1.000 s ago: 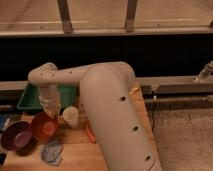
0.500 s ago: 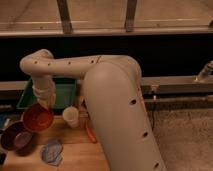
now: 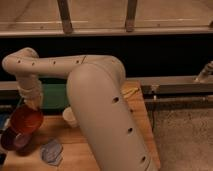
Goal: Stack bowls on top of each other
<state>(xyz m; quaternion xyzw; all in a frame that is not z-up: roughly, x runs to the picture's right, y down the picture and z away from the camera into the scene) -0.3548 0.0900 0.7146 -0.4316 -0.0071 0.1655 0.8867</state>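
The orange-red bowl (image 3: 26, 119) hangs tilted from my gripper (image 3: 33, 103), which is shut on its far rim at the left of the wooden table (image 3: 75, 150). The dark purple bowl (image 3: 11, 141) sits on the table at the far left, just below and left of the orange-red bowl, which covers its upper right part. My arm (image 3: 95, 100) sweeps across from the right and fills the middle of the view.
A green tray (image 3: 54, 95) lies behind the bowls. A small cream cup (image 3: 69, 117) stands right of the orange-red bowl. A blue-grey cloth (image 3: 51, 151) lies at the table's front. A dark wall and metal rail run behind the table.
My gripper has carried the orange-red bowl to the left, from near the cream cup to over the edge of the dark purple bowl.
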